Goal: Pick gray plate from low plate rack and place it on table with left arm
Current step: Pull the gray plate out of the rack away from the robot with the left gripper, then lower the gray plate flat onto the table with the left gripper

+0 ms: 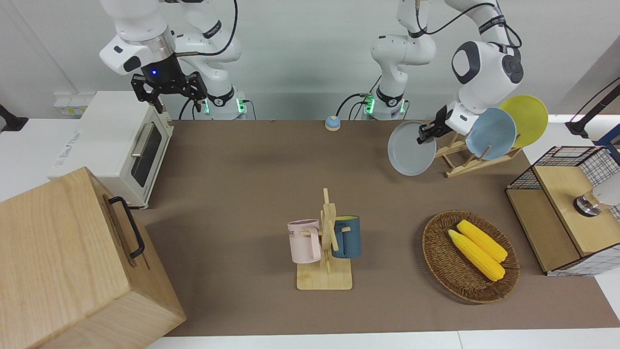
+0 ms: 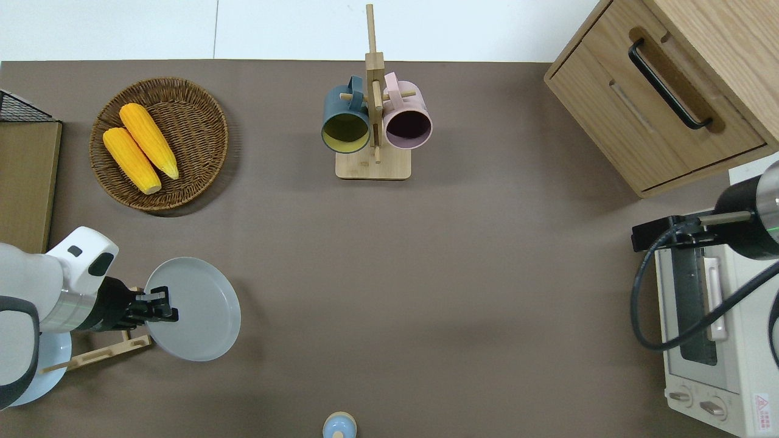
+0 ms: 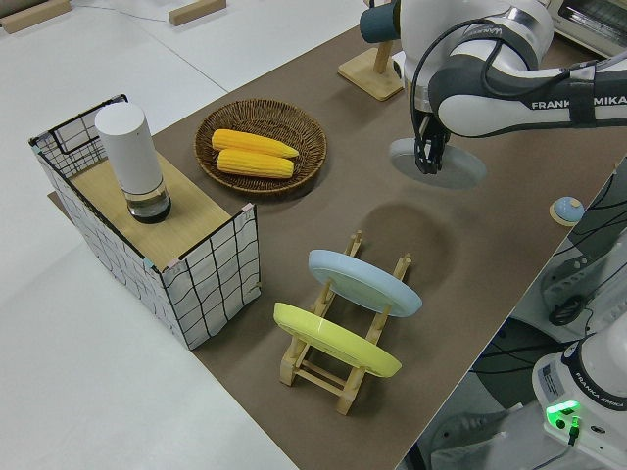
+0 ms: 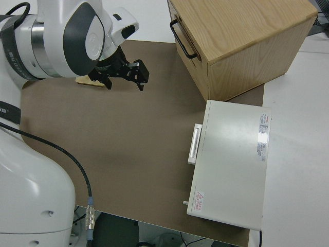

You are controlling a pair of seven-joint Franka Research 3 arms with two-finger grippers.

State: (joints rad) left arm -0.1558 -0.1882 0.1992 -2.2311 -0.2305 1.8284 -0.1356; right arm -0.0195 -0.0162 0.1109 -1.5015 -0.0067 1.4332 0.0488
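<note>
Overhead view, my left gripper (image 2: 163, 313) jaws clamped on gray plate (image 2: 198, 316) rim, plate airborne over worktop (image 2: 426, 274) beside low plate rack (image 2: 100, 353), right arm parked, jaws spread.

A wicker basket (image 2: 207, 146) holding two yellow corn cobs (image 2: 140, 148) is sitting toward the left arm's end of the table, far from the robots. A wooden mug stand (image 2: 372, 164) is carrying a blue mug (image 2: 345, 115) and a pink mug (image 2: 408, 118) mid-table. A wooden cabinet (image 2: 663, 91) and a white toaster oven (image 2: 712, 359) are standing at the right arm's end. A light blue plate (image 1: 490, 133) and a yellow plate (image 1: 528, 118) are leaning upright.
</note>
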